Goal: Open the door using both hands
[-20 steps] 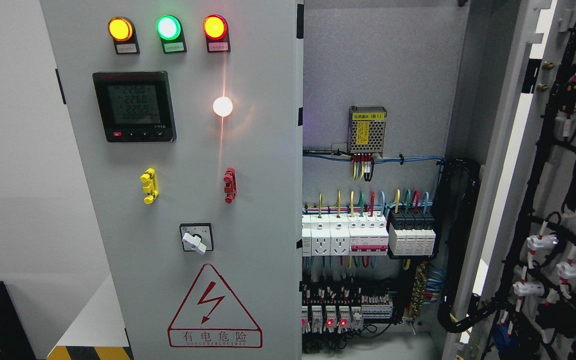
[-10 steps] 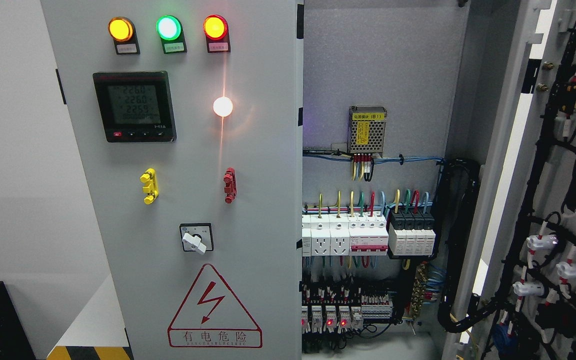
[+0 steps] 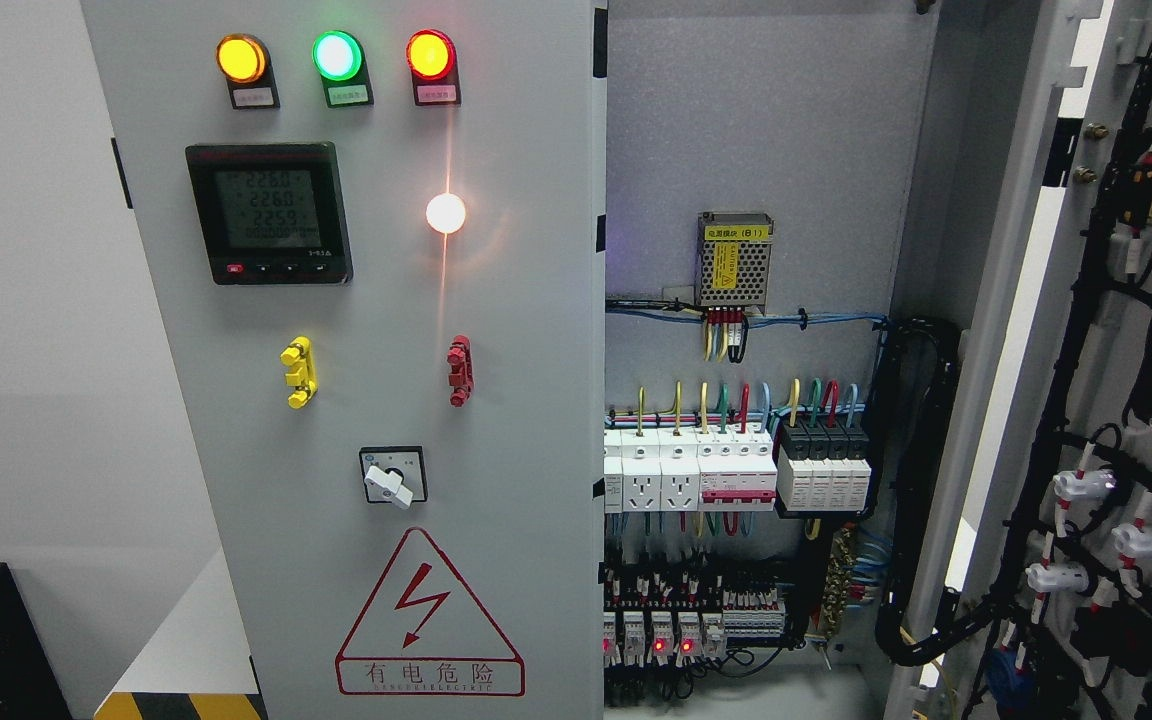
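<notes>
Grey cabinet's right door stands open beside a white wall; no fingers visible.

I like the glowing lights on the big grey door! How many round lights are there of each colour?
Orange round light: 1
Green round light: 1
Red round light: 1
White round light: 1
Total: 4 round lights, all lit, on the closed left door of the cabinet. Neither robot hand shows in the picture.

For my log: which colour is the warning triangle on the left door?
Red outline and red lightning bolt on the grey left door; the warning triangle shows best in the head view.
</notes>
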Controlling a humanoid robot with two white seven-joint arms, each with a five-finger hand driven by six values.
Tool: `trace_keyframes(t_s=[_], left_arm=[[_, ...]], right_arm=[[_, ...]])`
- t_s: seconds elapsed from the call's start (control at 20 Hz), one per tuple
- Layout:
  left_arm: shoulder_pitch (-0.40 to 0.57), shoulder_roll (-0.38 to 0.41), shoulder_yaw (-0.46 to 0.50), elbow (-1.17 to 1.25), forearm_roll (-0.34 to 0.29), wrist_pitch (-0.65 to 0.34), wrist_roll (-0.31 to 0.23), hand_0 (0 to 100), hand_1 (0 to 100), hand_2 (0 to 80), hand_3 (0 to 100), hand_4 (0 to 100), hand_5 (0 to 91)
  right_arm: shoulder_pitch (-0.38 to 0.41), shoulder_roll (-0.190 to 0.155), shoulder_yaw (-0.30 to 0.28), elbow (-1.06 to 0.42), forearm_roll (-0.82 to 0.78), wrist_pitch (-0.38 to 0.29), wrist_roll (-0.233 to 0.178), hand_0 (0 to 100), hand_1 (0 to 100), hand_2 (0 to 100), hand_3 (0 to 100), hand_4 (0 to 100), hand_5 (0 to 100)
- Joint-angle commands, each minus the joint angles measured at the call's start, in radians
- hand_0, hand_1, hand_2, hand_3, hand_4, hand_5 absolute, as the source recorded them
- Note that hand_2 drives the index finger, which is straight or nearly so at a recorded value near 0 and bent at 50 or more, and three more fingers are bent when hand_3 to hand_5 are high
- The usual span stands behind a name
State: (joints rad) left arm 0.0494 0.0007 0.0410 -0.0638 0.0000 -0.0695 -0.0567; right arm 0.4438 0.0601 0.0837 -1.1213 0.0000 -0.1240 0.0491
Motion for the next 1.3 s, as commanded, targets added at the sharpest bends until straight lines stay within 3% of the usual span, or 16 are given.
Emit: trace_keyframes(t_s=[0.0,0.3,0.6,0.95,1.25], left_arm=[[-0.005,0.001,-0.004,0.002,-0.02,0.005,0.015,0,0,0.0,0,0,0.0],[-0.006,0.001,-0.052,0.001,-0.021,0.008,0.072,0,0,0.0,0,0,0.0],[-0.005,-0.005,-0.05,-0.002,-0.014,0.005,0.064,0,0,0.0,0,0,0.0],[-0.005,-0.031,-0.044,-0.004,-0.008,0.005,0.063,0,0,0.0,0,0,0.0],[-0.005,-0.05,-0.047,-0.002,-0.008,0.005,0.063,0,0,0.0,0,0,0.0]], right_arm=[[0.024,-0.033,0.061,-0.403,0.002,-0.006,0.0,19,0,0,0,0,0],[0.045,-0.082,0.136,-0.531,0.0,-0.008,0.021,19,0,0,0,0,0],[0.038,-0.082,0.139,-0.653,0.0,-0.068,0.02,19,0,0,0,0,0],[-0.022,-0.068,0.13,-0.739,-0.018,-0.219,0.017,19,0,0,0,0,0],[-0.12,-0.066,0.13,-0.761,-0.138,-0.227,0.012,19,0,0,0,0,0]])
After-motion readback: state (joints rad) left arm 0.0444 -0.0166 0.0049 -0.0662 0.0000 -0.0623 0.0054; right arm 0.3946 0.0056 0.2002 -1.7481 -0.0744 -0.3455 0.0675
